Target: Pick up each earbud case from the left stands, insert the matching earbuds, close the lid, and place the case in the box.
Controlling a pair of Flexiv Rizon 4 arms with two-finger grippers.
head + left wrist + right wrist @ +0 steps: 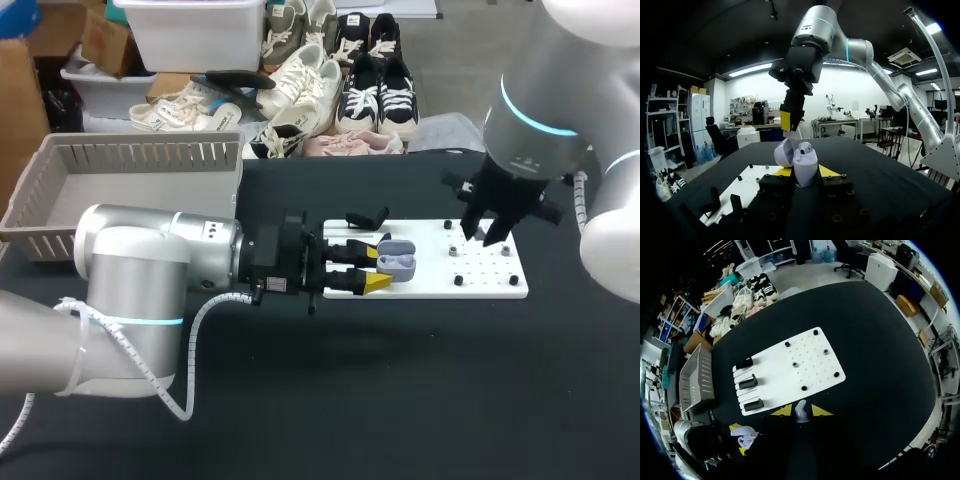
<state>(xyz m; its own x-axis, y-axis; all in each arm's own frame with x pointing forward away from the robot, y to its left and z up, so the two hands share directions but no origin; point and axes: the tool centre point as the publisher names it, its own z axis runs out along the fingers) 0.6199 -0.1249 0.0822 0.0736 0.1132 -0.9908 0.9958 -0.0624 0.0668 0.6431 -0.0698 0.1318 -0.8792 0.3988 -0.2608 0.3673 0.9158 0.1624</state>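
I am holding the earbud case (805, 169) in my left gripper (378, 266), both fingers pinching it from either side, so those jaws are set narrow around its body. The lid (784, 152) is standing open and the case is hovering over the near-left part of the white board (490, 286), just beside the stands (748, 382).

My right gripper (487, 232) is hanging over the far-right part of the board, well apart from the case. Its jaws are nipping a small pale piece that I am taking for an earbud (800, 414).

So I am judging this to be the insertion step: case picked and opened, earbud in hand, one earbud already seated that I can make out.

Next I am expecting to bring the right arm across above the open case, line the earbud up with its socket and lower it gently while the left keeps the case steady. The box (140, 155) is waiting at the far left.
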